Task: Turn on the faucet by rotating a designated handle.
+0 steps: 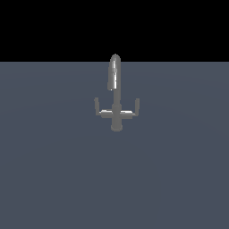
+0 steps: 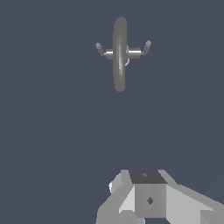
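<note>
The faucet [image 1: 116,96] is a small grey metal tap with a tall arched spout and a short round base, standing upright on the flat grey floor. The designated handle [image 1: 132,112] is its branch on the exterior view's right, a thin horizontal arm with a short upturned lever tip. A matching lever [image 1: 98,109] sits on the other side. In the wrist view I look down on the faucet [image 2: 119,54] and the handle [image 2: 141,49] from above. My gripper [image 2: 145,176] is far from the faucet and touches nothing. Its fingers show no gap. The arm is out of the exterior view.
A plain grey floor [image 1: 53,179] stretches around the faucet to a black backdrop behind it. Nothing else stands on it.
</note>
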`<state>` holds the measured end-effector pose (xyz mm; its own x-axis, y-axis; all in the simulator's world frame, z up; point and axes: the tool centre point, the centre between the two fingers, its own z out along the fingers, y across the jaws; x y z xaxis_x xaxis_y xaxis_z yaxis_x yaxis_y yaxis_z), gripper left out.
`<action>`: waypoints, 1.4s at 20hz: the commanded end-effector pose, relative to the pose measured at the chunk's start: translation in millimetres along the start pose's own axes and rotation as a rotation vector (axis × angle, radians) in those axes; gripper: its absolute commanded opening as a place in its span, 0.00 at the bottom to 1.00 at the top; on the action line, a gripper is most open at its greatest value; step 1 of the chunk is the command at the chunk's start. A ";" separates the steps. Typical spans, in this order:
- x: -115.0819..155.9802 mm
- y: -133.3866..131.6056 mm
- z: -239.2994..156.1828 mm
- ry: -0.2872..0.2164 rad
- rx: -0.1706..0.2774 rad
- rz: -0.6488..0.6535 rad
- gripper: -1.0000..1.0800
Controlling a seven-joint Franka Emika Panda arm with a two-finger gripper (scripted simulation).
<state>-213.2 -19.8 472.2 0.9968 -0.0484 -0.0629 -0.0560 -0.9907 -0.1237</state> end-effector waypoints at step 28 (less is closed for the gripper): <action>160.3 78.7 86.3 -0.209 0.582 0.249 0.00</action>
<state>-69.2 -91.6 373.7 0.9267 -0.1822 -0.3286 -0.3489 -0.7419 -0.5726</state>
